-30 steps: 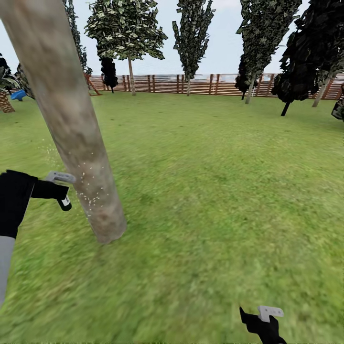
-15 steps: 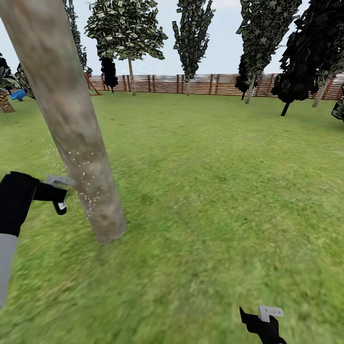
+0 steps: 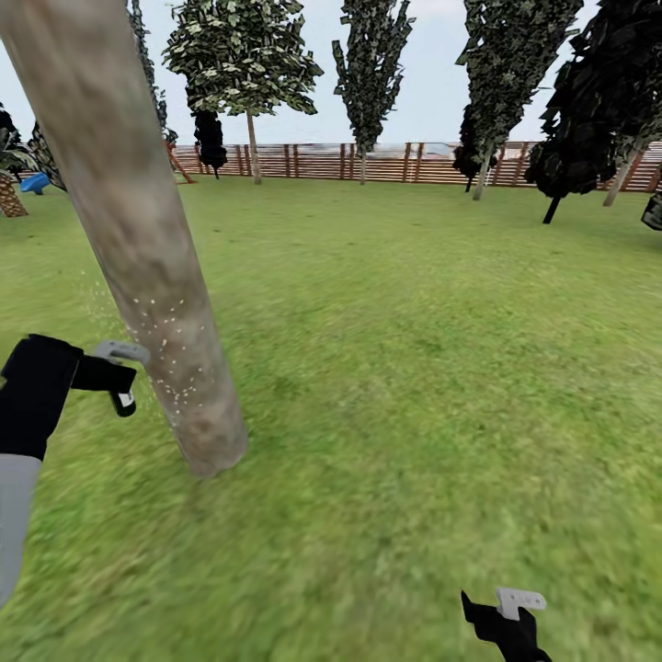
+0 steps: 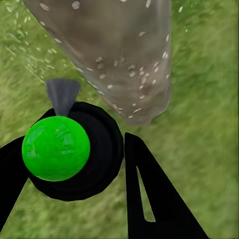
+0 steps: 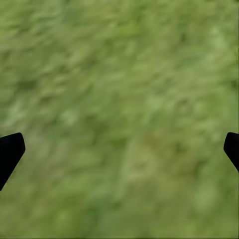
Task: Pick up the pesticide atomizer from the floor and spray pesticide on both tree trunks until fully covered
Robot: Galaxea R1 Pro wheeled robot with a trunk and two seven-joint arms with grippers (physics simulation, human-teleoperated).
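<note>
— Trunks close by?
— One tree trunk (image 3: 138, 239), thick, leaning, speckled with white droplets low down, rooted in the lawn (image 3: 414, 368).
— Atomizers?
— One pesticide atomizer (image 4: 67, 149), black with a green ball and a grey nozzle aimed at the trunk's base, pinched between the two fingers of the left gripper (image 3: 115, 377), just beside the trunk.
— The other?
— One right gripper (image 5: 119, 149), fingers spread wide over bare grass.
— Behind?
— One slatted fence (image 3: 386, 161), several leafy trees before it.
</note>
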